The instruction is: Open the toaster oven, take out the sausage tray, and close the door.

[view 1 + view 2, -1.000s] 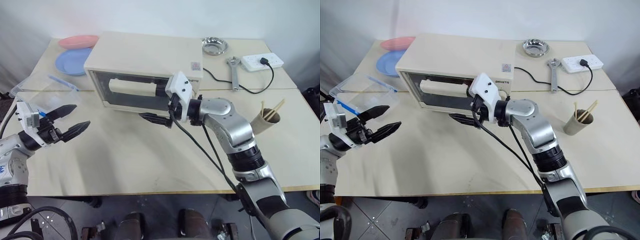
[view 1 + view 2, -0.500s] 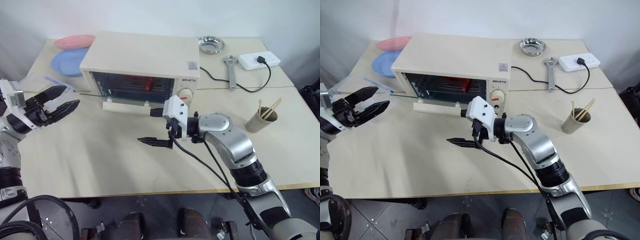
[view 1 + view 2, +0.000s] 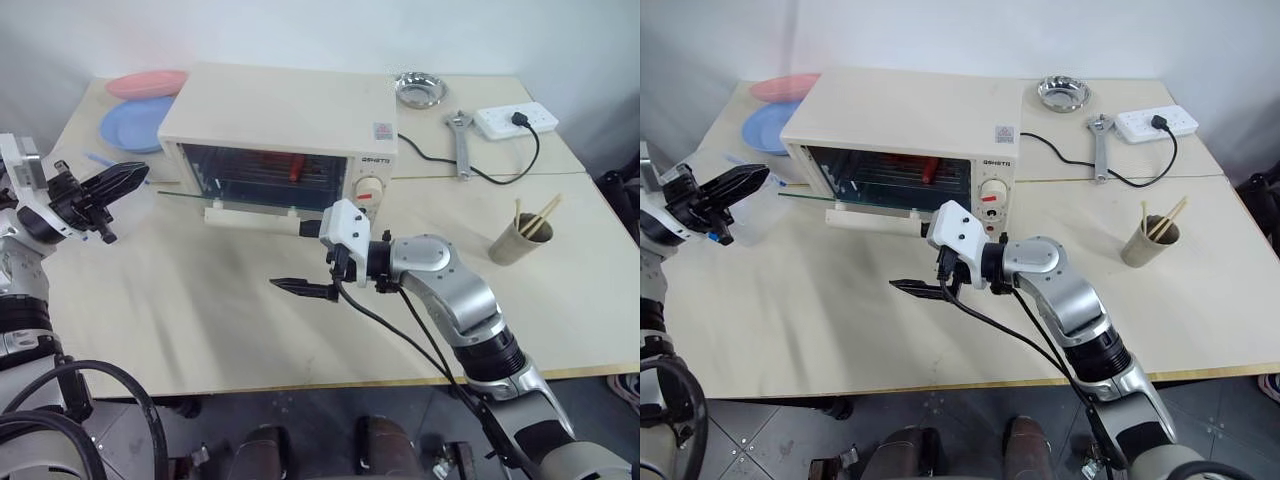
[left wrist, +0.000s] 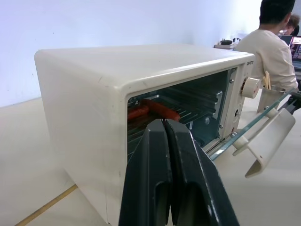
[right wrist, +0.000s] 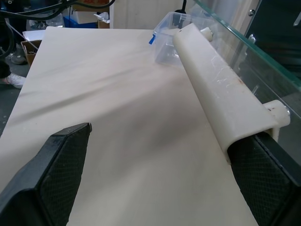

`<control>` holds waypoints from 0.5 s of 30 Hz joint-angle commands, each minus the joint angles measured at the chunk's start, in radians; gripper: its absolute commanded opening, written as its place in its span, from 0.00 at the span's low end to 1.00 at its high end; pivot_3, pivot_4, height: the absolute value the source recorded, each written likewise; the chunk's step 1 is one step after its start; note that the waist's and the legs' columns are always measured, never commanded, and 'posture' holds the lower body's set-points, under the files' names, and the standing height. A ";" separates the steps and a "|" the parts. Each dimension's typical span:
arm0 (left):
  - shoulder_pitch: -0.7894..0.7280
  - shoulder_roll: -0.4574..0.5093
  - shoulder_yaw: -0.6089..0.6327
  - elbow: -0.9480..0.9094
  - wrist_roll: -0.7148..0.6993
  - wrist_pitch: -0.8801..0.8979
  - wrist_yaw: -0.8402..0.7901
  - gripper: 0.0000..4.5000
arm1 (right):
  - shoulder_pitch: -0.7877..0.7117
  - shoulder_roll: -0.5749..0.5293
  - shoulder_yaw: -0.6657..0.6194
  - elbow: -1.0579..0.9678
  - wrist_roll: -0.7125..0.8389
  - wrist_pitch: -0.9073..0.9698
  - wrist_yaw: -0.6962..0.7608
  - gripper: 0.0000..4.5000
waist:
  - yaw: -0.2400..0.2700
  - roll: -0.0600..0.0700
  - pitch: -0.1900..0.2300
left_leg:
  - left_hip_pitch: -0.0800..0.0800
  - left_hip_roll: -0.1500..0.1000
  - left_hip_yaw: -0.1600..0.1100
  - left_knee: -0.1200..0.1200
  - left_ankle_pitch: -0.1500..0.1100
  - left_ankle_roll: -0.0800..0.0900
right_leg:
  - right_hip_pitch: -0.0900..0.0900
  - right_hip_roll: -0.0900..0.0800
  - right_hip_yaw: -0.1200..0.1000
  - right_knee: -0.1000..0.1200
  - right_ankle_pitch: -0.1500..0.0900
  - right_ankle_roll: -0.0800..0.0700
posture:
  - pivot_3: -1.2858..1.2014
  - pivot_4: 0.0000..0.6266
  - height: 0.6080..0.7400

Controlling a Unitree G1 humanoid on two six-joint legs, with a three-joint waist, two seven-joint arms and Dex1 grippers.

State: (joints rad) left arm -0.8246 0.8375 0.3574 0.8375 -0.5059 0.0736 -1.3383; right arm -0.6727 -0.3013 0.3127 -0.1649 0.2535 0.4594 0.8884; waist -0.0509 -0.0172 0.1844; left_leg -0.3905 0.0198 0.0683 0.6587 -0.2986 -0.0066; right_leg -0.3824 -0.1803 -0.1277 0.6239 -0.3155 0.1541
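The cream-white toaster oven (image 3: 280, 110) stands at the back of the table. Its glass door (image 5: 254, 56) hangs open, roughly level, with the bar handle (image 3: 255, 217) toward me. Inside, the sausage tray (image 4: 140, 121) holds red sausages (image 4: 155, 109). My right gripper (image 3: 305, 258) is open in front of the oven. One of its fingers is by the handle's right end and the other lower over the table; nothing is held. My left gripper (image 3: 138, 174) is shut and empty. It is raised at the oven's left side and points toward the oven.
Pink (image 3: 145, 82) and blue (image 3: 135, 118) plates lie back left. A clear plastic box (image 5: 171, 30) sits left of the oven. A steel bowl (image 3: 420, 90), wrench (image 3: 462, 140), power strip (image 3: 515, 118) and paper cup with chopsticks (image 3: 525, 240) are on the right. A seated person (image 4: 270, 52) is beyond.
The door, closed a second ago with my right gripper at its handle, has swung down open. The right gripper has dropped toward me. My left gripper has risen and shut.
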 commanded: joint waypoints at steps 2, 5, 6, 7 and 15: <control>-0.051 -0.003 -0.069 0.044 0.080 -0.026 -0.025 0.01 | 0.025 0.007 0.010 -0.090 0.012 0.013 -0.018 1.00 | 0.003 0.000 0.000 | 0.000 0.000 0.000 0.000 0.000 0.000 | 0.000 0.000 0.000 0.000 0.000 0.000 | 0.52 0.24 1.00; -0.048 -0.010 -0.115 0.046 0.121 -0.004 -0.026 0.01 | 0.053 -0.010 0.012 -0.143 0.021 0.061 -0.029 1.00 | 0.001 0.000 0.000 | 0.000 0.000 0.000 0.000 0.000 0.000 | 0.000 0.000 0.000 0.000 0.000 0.000 | 0.52 0.24 1.00; -0.045 -0.015 -0.123 0.038 0.121 -0.001 -0.043 0.01 | 0.064 -0.016 0.008 -0.166 0.027 0.088 -0.037 1.00 | 0.002 0.000 0.000 | 0.000 0.000 0.000 0.000 0.000 0.000 | -0.001 0.000 0.000 0.000 0.000 0.000 | 0.52 0.24 1.00; -0.047 -0.022 -0.130 0.035 0.124 -0.002 -0.051 0.01 | 0.074 -0.024 0.002 -0.187 0.033 0.118 -0.046 1.00 | 0.002 0.000 0.000 | 0.000 0.000 0.000 0.000 0.000 0.000 | -0.001 0.000 0.000 0.000 0.000 0.000 | 0.52 0.24 1.00; -0.075 -0.042 -0.148 0.049 0.143 -0.006 -0.071 0.01 | 0.151 -0.200 0.007 -0.339 0.054 0.306 -0.029 1.00 | 0.024 -0.003 0.001 | -0.001 0.000 0.000 0.002 -0.001 0.002 | 0.000 0.000 0.000 0.000 0.000 0.000 | 0.52 0.24 1.00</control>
State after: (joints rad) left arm -0.8792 0.7871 0.2070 0.8921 -0.3657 0.0738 -1.3940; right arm -0.5246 -0.4930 0.3130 -0.4508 0.2858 0.7466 0.8477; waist -0.0271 -0.0205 0.1852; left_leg -0.3918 0.0196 0.0685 0.6610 -0.2998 -0.0051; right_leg -0.3825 -0.1807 -0.1278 0.6238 -0.3155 0.1542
